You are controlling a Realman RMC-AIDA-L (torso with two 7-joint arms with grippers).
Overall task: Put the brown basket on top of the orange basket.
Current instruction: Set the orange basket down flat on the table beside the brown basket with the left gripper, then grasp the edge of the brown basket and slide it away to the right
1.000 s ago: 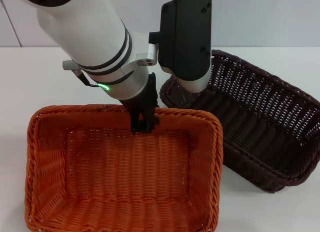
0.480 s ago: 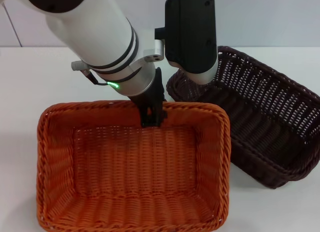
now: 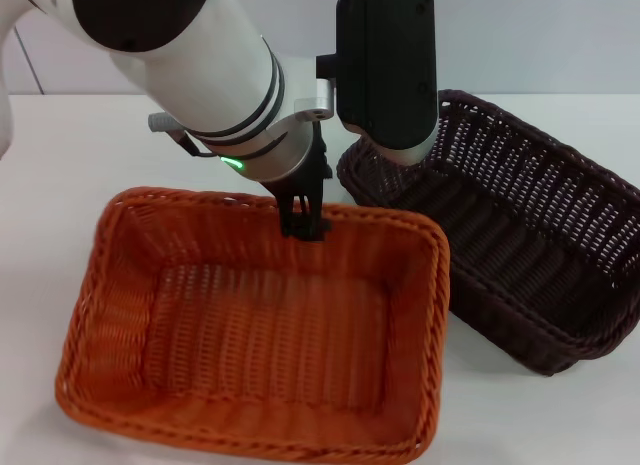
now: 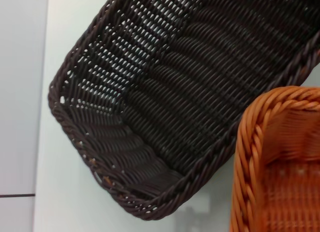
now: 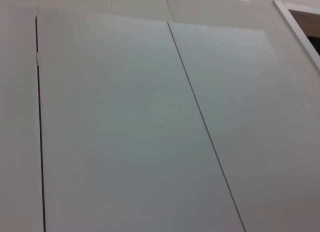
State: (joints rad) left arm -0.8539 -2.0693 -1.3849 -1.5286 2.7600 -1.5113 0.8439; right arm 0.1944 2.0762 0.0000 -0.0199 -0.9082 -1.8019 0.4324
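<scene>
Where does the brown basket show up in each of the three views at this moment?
Head view: the brown basket sits at the right, beside the orange basket.
Left wrist view: the brown basket fills most of the picture.
Right wrist view: not in it.
Shared landmark: the orange basket's braided rim next to the brown one.

Two woven baskets are in view. One is the orange basket (image 3: 250,335), one is the brown basket (image 3: 520,235); the brown one sits just beside the orange basket, on its right and a little farther back, their rims close together at the near corners. Both appear again in the left wrist view, the brown basket (image 4: 170,92) and a corner of the orange basket (image 4: 280,162). One gripper, the left gripper (image 3: 303,222), shows at the orange basket's far rim. One white table (image 3: 60,165) carries both baskets.
</scene>
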